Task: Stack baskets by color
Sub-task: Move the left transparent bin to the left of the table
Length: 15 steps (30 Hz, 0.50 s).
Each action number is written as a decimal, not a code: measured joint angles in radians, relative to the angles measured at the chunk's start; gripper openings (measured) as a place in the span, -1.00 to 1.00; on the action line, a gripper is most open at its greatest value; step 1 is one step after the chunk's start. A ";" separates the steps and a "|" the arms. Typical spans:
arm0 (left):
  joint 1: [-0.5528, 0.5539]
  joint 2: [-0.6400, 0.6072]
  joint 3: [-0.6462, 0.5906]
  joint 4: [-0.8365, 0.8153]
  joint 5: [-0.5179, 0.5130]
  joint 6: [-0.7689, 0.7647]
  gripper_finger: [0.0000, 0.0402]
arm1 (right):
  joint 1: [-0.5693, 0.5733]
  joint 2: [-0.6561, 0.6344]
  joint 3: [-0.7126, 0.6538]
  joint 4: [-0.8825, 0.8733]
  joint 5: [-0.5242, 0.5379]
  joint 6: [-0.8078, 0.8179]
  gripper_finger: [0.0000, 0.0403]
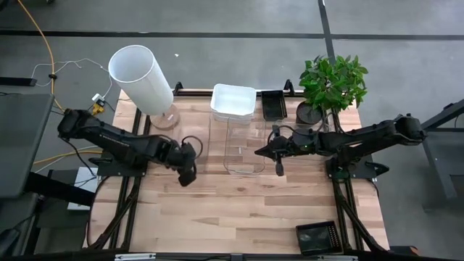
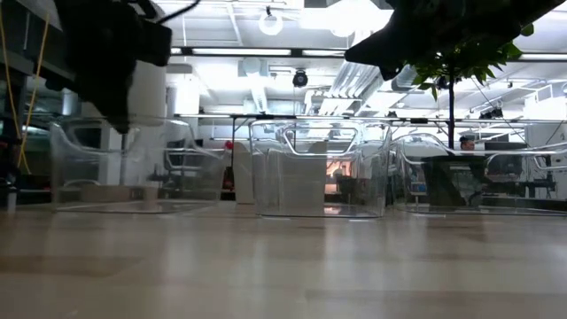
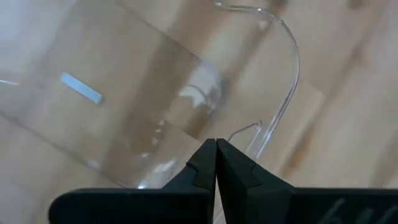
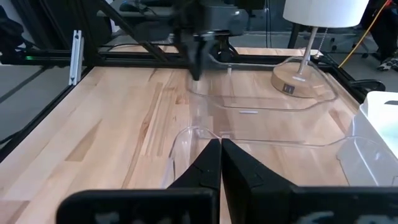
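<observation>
Three clear baskets stand in a row on their bases on the wooden table: a left one point(image 2: 133, 168), a middle one point(image 1: 243, 148) and a right one point(image 2: 483, 173). White baskets point(image 1: 233, 101) sit stacked at the far edge, with a black basket point(image 1: 272, 105) beside them. A second black basket point(image 1: 317, 238) lies at the near right. My left gripper point(image 1: 188, 176) is shut and points steeply down over the left clear basket's rim point(image 3: 292, 62), at its near corner. My right gripper point(image 4: 220, 142) is shut, nearly level, above the middle clear basket's right rim point(image 4: 186, 134).
A big white cylinder point(image 1: 141, 76) on a round wooden foot stands at the far left. A potted green plant point(image 1: 332, 83) stands at the far right. Bare wood point(image 1: 232, 217) stretches along the table's near half.
</observation>
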 joint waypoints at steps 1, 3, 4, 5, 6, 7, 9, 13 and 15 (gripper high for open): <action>-0.025 0.000 0.000 0.002 0.007 -0.023 -1.00 | 0.000 0.000 0.000 0.000 -0.001 0.000 -1.00; -0.073 0.000 0.000 0.007 0.020 -0.070 -1.00 | 0.000 0.000 0.000 0.000 -0.004 0.002 -1.00; -0.096 0.000 0.000 0.008 0.022 -0.093 -1.00 | 0.000 0.000 0.000 0.000 -0.004 0.006 -1.00; -0.116 0.000 0.000 0.010 0.022 -0.113 -1.00 | 0.000 0.000 0.000 0.000 -0.004 0.012 -1.00; -0.134 0.000 0.000 0.013 0.020 -0.127 -1.00 | 0.000 0.000 0.000 0.000 -0.004 0.016 -1.00; -0.148 0.000 0.000 0.016 0.012 -0.138 -1.00 | 0.000 0.000 0.000 0.000 -0.004 0.019 -1.00; -0.169 0.000 0.000 0.018 -0.016 -0.148 -1.00 | 0.000 0.000 0.000 0.002 -0.004 0.019 -1.00; -0.163 -0.012 0.016 -0.001 -0.064 -0.125 -1.00 | 0.000 0.000 0.000 0.053 0.005 0.066 -1.00; -0.151 -0.023 0.052 -0.012 -0.086 -0.080 -1.00 | 0.001 0.000 0.001 0.072 0.024 0.114 -1.00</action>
